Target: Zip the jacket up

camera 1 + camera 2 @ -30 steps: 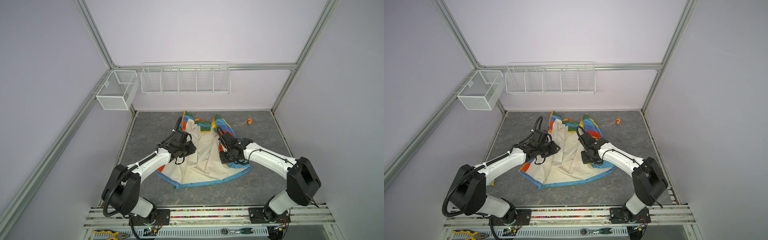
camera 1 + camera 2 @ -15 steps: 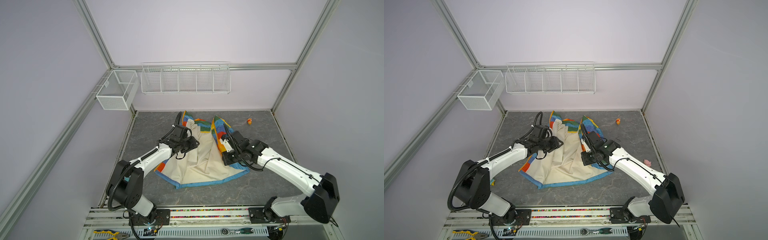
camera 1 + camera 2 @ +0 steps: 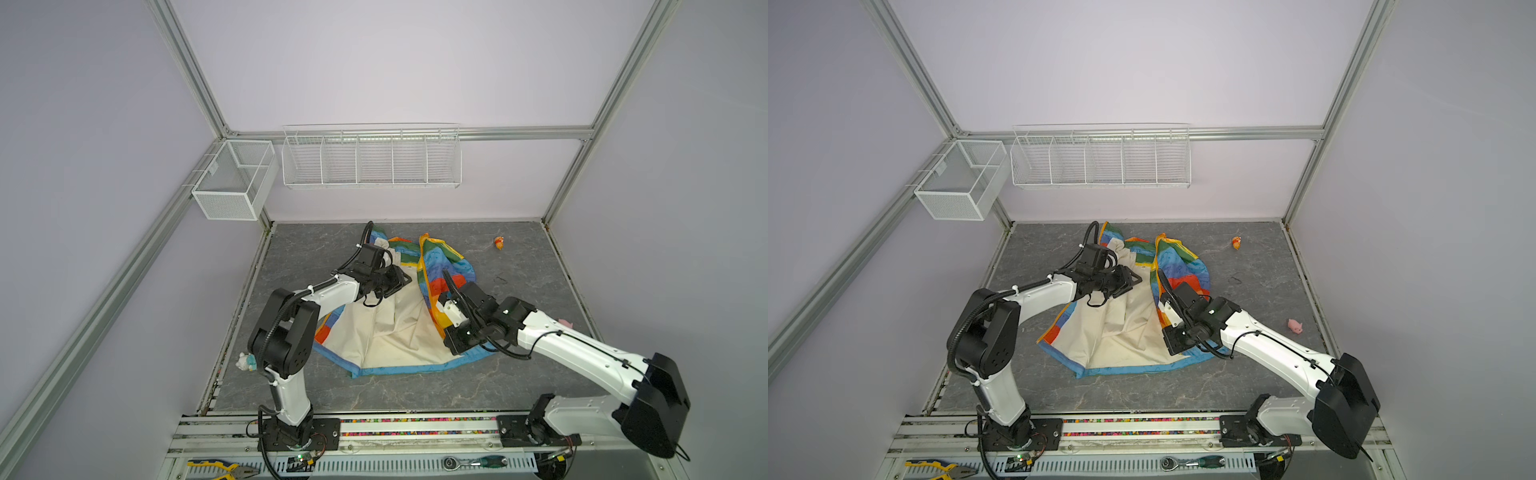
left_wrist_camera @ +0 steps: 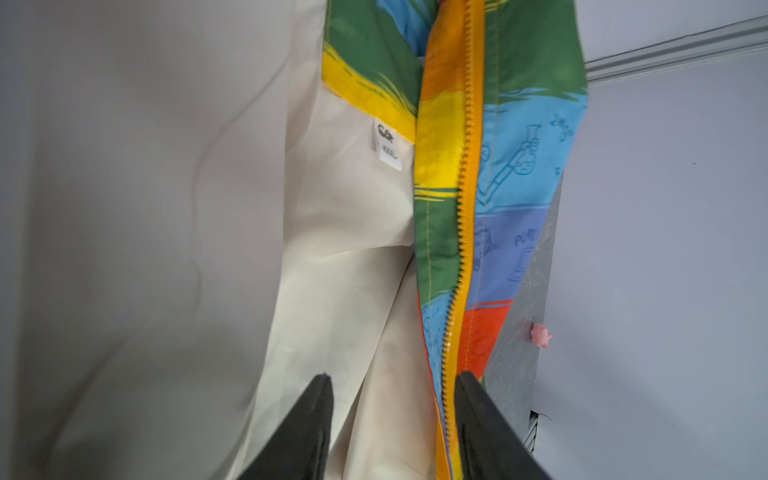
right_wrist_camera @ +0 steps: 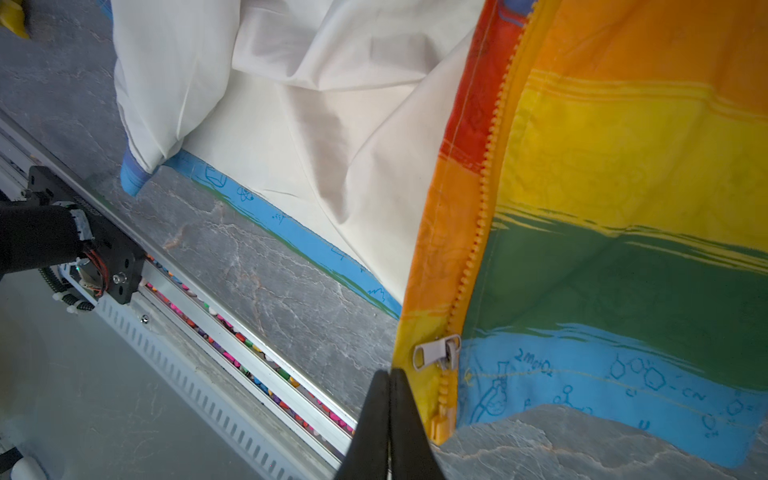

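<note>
Top views: the jacket (image 3: 444, 266) lies open between your arms, lining (image 3: 386, 328) up.
Left wrist: left gripper (image 4: 392, 378) spread, empty; closing here could grab lining, not zipper strip (image 4: 467, 199).
Right wrist: right gripper (image 5: 390, 374) pinches the jacket's edge beside the slider (image 5: 438, 353); it may slip.

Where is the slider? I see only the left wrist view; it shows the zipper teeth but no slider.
Observer: The slider hangs near the lower end of the zipper, right beside the right gripper.
Operator: Does that gripper hold something?
Observer: Yes, it is shut on the jacket edge next to the slider.
Operator: Are the two sides joined?
Observer: No. In both top views the jacket lies open, lining up.
</note>
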Robot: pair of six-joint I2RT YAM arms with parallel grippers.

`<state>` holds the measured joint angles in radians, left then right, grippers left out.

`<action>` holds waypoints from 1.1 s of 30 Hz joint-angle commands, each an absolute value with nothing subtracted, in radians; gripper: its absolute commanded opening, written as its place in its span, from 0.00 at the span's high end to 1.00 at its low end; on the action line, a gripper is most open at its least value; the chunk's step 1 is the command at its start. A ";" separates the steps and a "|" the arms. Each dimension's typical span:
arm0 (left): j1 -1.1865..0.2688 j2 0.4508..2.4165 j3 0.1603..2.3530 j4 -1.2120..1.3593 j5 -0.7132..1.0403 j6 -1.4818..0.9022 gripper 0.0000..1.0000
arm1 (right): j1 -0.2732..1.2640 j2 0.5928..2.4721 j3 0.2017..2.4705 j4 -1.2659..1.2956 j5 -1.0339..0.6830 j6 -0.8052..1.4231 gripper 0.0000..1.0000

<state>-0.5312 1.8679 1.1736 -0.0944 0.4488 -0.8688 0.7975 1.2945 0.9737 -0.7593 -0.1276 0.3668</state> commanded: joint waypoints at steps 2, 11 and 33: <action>-0.542 1.901 1.174 0.039 0.489 -0.938 0.49 | 0.802 1.300 0.965 -0.727 -0.132 0.382 0.93; -0.556 1.985 1.181 0.209 0.518 -1.031 0.48 | 0.802 1.295 0.968 -0.729 -0.137 0.382 0.93; -0.560 2.139 1.392 0.245 0.540 -1.052 0.52 | 0.797 1.253 0.971 -0.747 -0.146 0.363 0.93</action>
